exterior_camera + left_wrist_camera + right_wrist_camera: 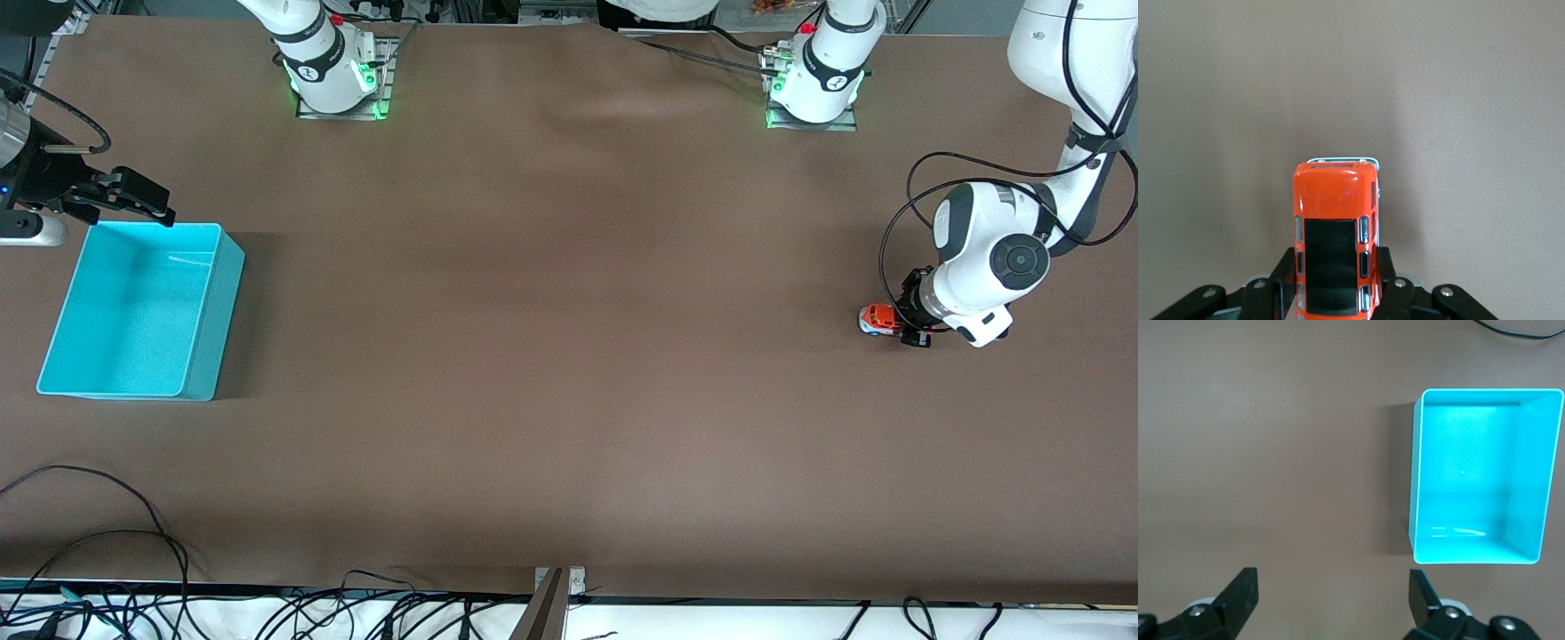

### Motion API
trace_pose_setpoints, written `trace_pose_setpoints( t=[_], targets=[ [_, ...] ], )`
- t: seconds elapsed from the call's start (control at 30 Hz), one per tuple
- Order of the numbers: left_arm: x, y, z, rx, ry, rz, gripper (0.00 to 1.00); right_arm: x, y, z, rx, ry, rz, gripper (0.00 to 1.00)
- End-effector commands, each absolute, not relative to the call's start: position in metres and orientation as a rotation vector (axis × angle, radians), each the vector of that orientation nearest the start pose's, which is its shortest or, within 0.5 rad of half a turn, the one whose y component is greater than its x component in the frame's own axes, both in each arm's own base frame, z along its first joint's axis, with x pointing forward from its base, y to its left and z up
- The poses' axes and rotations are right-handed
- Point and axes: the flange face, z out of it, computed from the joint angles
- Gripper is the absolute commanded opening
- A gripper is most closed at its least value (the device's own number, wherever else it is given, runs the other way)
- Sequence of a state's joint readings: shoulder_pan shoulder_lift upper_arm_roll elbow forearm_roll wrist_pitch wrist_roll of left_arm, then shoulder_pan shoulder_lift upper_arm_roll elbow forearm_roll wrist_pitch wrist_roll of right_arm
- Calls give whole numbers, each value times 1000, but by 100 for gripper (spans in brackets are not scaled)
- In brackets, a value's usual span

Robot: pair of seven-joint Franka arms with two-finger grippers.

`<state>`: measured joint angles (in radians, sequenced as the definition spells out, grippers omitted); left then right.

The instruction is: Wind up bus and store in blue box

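Left gripper (1331, 293) fingers (1286, 280) pinch the bus (1335, 233) low on the bench (569, 356). Right gripper (1331, 593) fingers (1241, 590) spread wide, waiting above bench near the blue box (1531, 487).

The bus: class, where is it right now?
The bus sits at the left arm's end of the table, clamped in the left pincer.

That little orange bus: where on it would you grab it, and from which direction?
Pinch the bus across its two long flat sides, coming down from above with one finger on each side. Its body is narrow and boxy, so the sides give parallel faces. The left tool is already shut on it this way, at the left arm's end of the table. The right tool waits open over the table beside the blue box.
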<state>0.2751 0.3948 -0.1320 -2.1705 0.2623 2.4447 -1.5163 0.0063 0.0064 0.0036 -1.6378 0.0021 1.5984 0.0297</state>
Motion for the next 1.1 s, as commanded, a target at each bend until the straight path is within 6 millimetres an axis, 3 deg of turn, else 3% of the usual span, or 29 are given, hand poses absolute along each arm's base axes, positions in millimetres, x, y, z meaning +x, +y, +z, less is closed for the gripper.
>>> trace_pose_setpoints(
  t=[0.0,0.27,0.4,1.07],
  targets=[
    [537,99,168,-2265,-1912,79,15,550,6,595,-3157,33,74,100],
    [536,113,164,-2275,-1903,89,15,550,6,595,-3157,33,74,100],
    [533,130,165,-2266,-1917,91,15,550,6,596,-3157,33,70,100],
    [533,159,166,-2264,-1913,72,15,550,6,595,-3157,33,74,100]
  ],
)
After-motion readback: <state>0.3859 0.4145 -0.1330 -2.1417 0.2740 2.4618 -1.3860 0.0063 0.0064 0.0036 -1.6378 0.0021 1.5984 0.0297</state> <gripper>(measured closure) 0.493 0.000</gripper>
